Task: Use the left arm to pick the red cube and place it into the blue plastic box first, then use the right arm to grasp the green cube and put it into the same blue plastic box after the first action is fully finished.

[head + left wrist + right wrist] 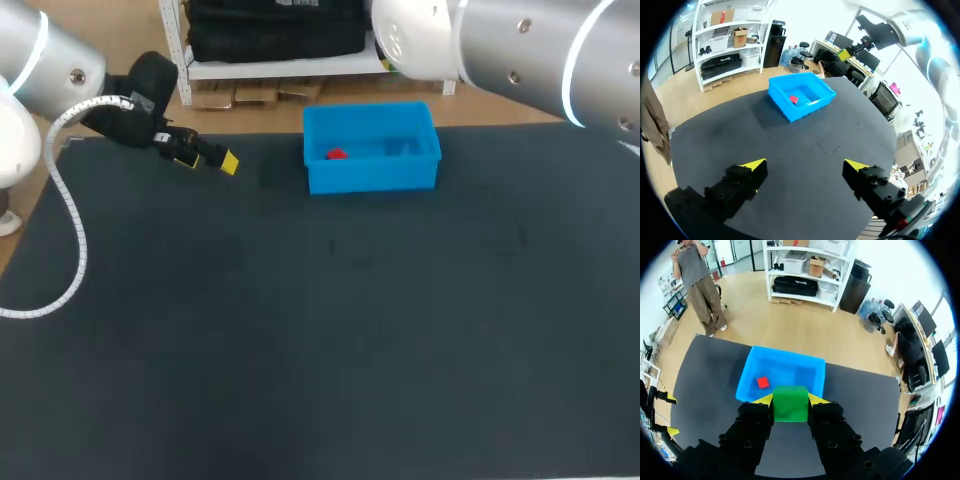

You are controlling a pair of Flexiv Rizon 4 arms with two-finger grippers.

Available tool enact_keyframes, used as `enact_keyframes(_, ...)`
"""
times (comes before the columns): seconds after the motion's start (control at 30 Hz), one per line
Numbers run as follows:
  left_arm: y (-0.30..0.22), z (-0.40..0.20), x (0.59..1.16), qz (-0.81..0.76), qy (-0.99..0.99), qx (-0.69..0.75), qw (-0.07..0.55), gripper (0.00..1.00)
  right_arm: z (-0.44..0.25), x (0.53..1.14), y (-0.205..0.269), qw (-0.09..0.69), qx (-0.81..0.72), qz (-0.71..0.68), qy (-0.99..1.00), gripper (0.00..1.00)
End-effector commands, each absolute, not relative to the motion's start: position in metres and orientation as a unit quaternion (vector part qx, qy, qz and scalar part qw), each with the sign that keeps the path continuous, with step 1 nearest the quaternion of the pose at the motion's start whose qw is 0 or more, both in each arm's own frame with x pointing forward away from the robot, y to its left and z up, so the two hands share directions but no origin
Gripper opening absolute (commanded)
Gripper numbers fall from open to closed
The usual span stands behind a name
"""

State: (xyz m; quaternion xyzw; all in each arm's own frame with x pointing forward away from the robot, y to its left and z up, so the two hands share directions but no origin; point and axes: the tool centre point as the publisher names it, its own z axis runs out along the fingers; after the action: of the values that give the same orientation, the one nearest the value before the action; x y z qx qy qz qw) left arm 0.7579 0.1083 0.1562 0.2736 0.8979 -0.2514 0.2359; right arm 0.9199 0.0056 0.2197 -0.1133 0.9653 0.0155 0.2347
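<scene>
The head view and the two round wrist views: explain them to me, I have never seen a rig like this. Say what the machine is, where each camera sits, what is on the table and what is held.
This is one robot with two arms at a black table. The head view looks down from above and behind it. Each round picture comes from a camera on one arm's wrist, looking out along its two yellow-tipped fingers. On the table stands a blue plastic box with a red cube inside it. The left gripper is open and empty, away from the box. The right gripper is shut on a green cube, with the box just ahead of it.
</scene>
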Motion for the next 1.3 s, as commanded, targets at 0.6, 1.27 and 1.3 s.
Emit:
enact_keyframes(0.6,0.109,0.156,0.759,-0.253,0.897,0.275,0.235,1.00,0.212,0.953,0.002,0.266,-0.099,0.025,0.958,0.00)
enact_keyframes(1.27,0.109,0.156,0.759,-0.253,0.897,0.275,0.235,1.00,0.192,0.962,-0.002,0.316,-0.120,0.023,0.941,0.00)
enact_keyframes(1.3,0.109,0.156,0.759,-0.253,0.897,0.275,0.235,1.00,0.192,0.962,-0.002,0.318,-0.123,0.020,0.940,0.00)
